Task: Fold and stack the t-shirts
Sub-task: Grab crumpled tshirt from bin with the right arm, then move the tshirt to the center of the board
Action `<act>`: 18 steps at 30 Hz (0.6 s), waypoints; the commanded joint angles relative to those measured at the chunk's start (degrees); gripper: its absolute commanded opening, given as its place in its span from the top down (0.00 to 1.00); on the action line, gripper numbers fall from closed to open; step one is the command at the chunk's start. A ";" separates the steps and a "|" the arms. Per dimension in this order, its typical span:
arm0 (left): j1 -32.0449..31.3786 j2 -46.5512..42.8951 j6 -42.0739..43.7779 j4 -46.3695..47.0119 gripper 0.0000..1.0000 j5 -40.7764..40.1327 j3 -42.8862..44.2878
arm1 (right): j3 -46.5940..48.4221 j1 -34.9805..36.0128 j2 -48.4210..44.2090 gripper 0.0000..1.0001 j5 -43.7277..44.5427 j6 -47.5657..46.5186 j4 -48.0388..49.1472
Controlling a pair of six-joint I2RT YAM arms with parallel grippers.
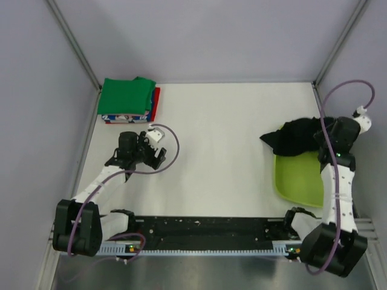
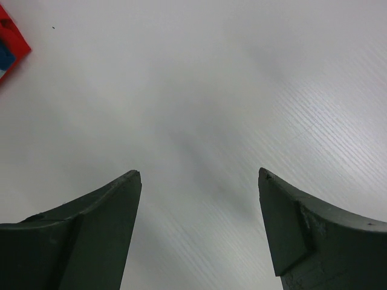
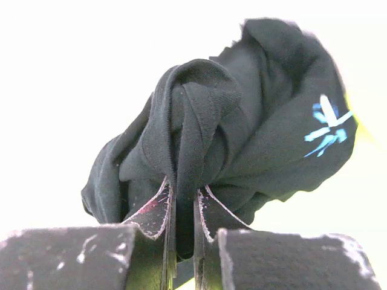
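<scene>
One black t-shirt (image 1: 296,138), three folded t-shirts (image 1: 126,95), one tub (image 1: 299,178)

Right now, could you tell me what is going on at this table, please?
The right gripper is shut on a bunched fold of the black t-shirt, which sits crumpled at the far edge of the lime-green tub on the right side. The left gripper is open and holds nothing, over bare table near the stack of folded t-shirts in the far left corner. The black t-shirt is not yet folded.
</scene>
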 commanded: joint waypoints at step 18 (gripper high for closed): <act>6.52 -1.77 -6.16 10.16 0.12 -32.29 3.34 | 58.51 65.90 17.60 1.00 -15.20 -31.88 4.31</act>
